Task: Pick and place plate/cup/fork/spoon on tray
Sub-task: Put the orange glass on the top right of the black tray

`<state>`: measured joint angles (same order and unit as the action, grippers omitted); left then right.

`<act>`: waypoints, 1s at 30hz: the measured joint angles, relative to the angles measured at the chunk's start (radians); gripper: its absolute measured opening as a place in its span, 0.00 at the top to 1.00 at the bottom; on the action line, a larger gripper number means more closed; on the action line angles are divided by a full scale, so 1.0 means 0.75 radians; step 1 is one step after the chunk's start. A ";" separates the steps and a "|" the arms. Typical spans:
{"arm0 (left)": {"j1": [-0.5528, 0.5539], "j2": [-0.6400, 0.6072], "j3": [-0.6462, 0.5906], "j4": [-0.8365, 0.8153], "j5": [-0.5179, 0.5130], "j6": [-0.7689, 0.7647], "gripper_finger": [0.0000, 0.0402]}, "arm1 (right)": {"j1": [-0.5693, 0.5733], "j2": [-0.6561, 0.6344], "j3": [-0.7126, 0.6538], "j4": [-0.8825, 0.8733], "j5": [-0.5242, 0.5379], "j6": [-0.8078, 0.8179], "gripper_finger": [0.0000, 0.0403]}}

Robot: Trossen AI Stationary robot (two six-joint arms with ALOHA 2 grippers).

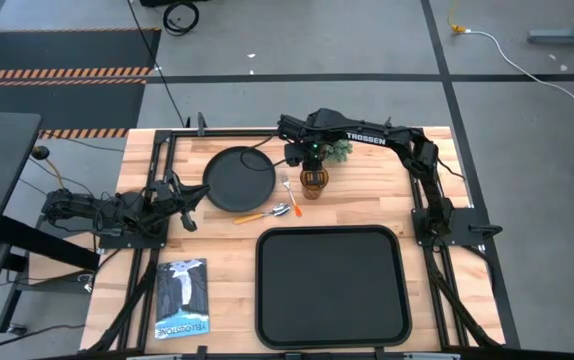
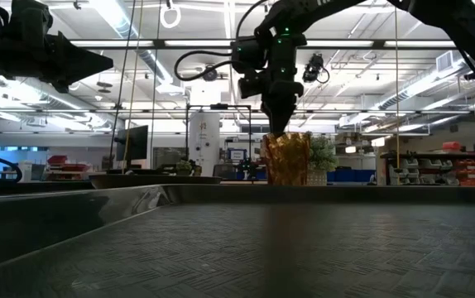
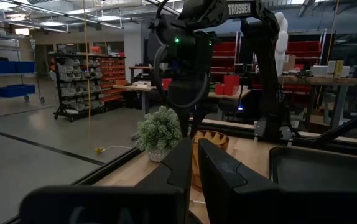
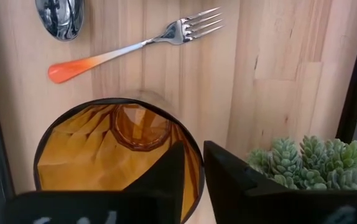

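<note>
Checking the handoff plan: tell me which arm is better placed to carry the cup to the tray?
Right. The right gripper already straddles the amber cup rim, one finger inside. The left gripper waits beyond the plate; the tray sits empty.

The right arm reaches across the far side of the table with its wrist pointing straight down, the right gripper nearly closed, while the left arm stays folded but raised, the left gripper nearly closed.

right arm: "TROSSEN" | booklet: "YELLOWSTONE", seen upside down
</note>
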<state>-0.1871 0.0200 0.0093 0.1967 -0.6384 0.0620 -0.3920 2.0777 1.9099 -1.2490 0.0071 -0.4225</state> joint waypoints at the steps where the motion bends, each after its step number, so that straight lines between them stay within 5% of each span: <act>1: 0.000 0.000 0.000 0.000 0.000 0.000 0.91 | 0.000 0.000 0.000 -0.003 0.000 0.000 0.85; 10: 0.000 0.000 0.000 0.000 0.000 0.000 0.91 | 0.018 0.000 -0.001 -0.004 0.000 0.002 0.89; 22: 0.000 0.000 0.000 0.000 0.000 0.000 0.91 | 0.020 0.000 -0.001 0.007 0.012 0.015 0.73; 30: 0.000 0.000 0.000 0.000 0.000 0.000 0.91 | 0.020 0.000 -0.001 0.024 0.012 0.013 0.72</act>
<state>-0.1871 0.0200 0.0093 0.1967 -0.6384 0.0620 -0.3767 2.0776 1.9095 -1.2312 0.0158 -0.4129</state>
